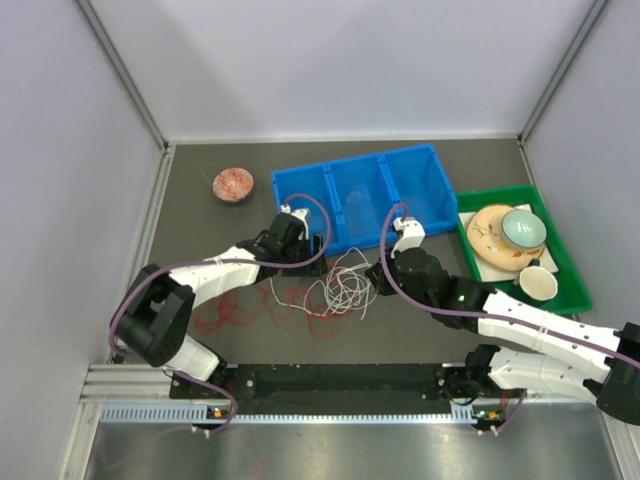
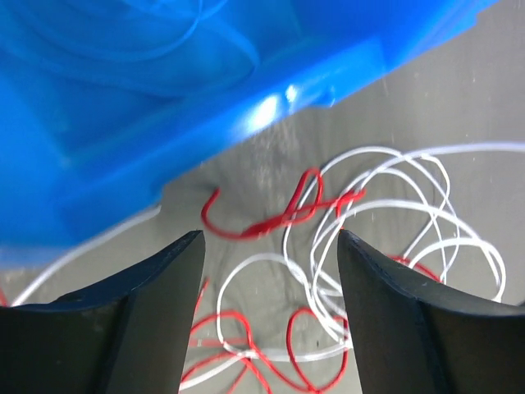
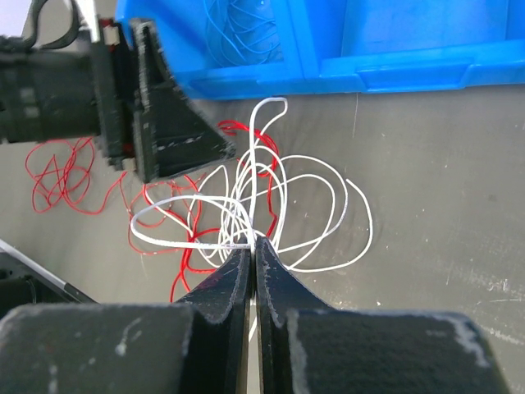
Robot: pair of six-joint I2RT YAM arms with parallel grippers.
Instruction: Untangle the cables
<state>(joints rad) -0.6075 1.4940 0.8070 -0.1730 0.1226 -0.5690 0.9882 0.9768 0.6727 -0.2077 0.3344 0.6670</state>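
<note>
Cables [image 1: 345, 290] lie in a loose heap on the counter [image 1: 200, 230], just in front of the blue bin [image 1: 360, 190]. The white cable is in the middle, and the red cable [image 1: 235, 310] trails off to the left. The left end effector [image 1: 305, 245] hangs at the heap's far-left edge by the bin. The right end effector [image 1: 378, 278] comes in from the other side.

From the left wrist, the left end effector [image 2: 269, 246] is spread wide with nothing between its fingers. A red loop [image 2: 279, 217] lies just beyond them, crossing white coils [image 2: 394, 205] under the bin wall [image 2: 164, 123].

From the right wrist, the right end effector [image 3: 253, 242] is pressed together and appears to pinch a white strand [image 3: 230, 245] where several loops cross. A blue cable [image 3: 246, 33] sits inside the bin.

These wires look very light, limp and springy. They should slide over one another, but pulling may tighten a crossing. My judgement is that a single free strand or an end, clear of the crossings, is the best place to take hold. The other wire should be pinned while drawing slowly.
</note>
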